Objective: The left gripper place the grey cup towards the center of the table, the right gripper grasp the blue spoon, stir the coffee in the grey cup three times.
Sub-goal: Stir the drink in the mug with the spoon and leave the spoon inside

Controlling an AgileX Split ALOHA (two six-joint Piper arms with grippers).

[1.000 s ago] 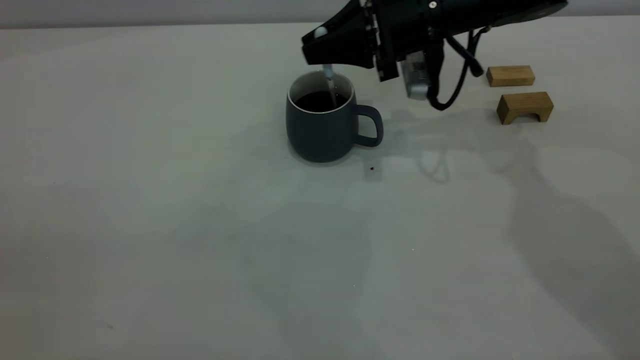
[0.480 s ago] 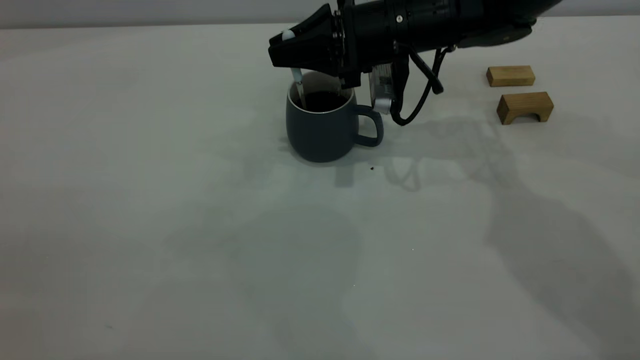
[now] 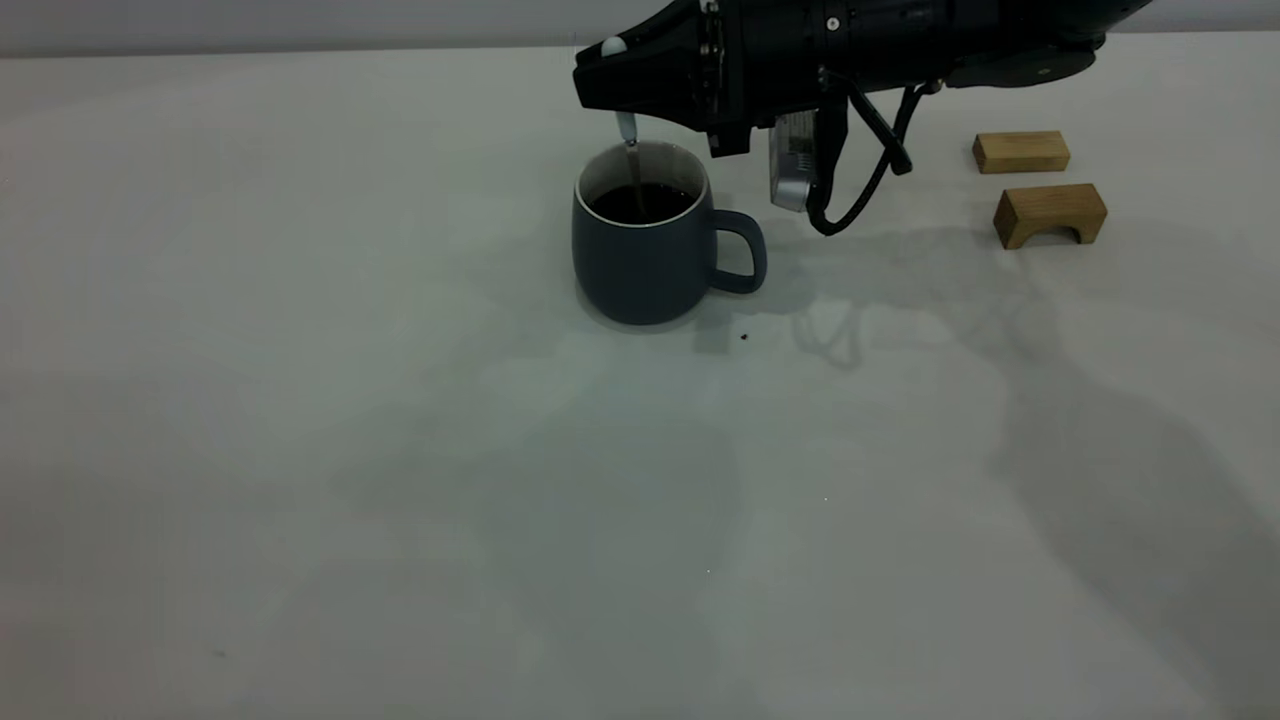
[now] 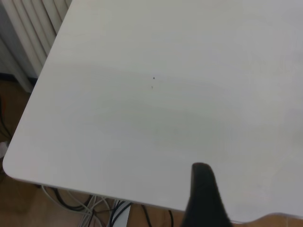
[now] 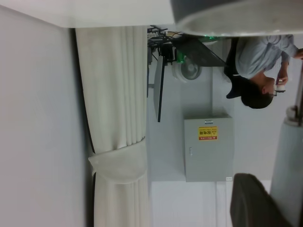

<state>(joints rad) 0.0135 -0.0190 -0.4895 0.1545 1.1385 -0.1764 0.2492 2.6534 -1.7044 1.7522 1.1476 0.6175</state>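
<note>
The grey cup [image 3: 640, 262] stands upright on the table [image 3: 400, 450], at the middle of its far part, with its handle pointing right. Dark coffee [image 3: 655, 204] fills it. My right gripper [image 3: 610, 88] hovers just above the cup, shut on the blue spoon [image 3: 628, 135]. The spoon hangs down with its metal end dipped in the coffee. In the right wrist view the pale spoon handle [image 5: 289, 165] runs beside a dark finger [image 5: 255, 201], with the cup's rim [image 5: 236, 21] beyond. My left gripper [image 4: 204, 198] hangs over a table corner, outside the exterior view.
Two wooden blocks lie at the far right: a flat one [image 3: 1021, 152] and an arch-shaped one [image 3: 1050, 213]. A tiny dark speck [image 3: 744, 337] sits near the cup's handle. A person [image 5: 258, 61] shows in the background of the right wrist view.
The right gripper carried the spoon from the cup's right side across to its left side, then back toward the middle, a little higher. The cup stayed put.
</note>
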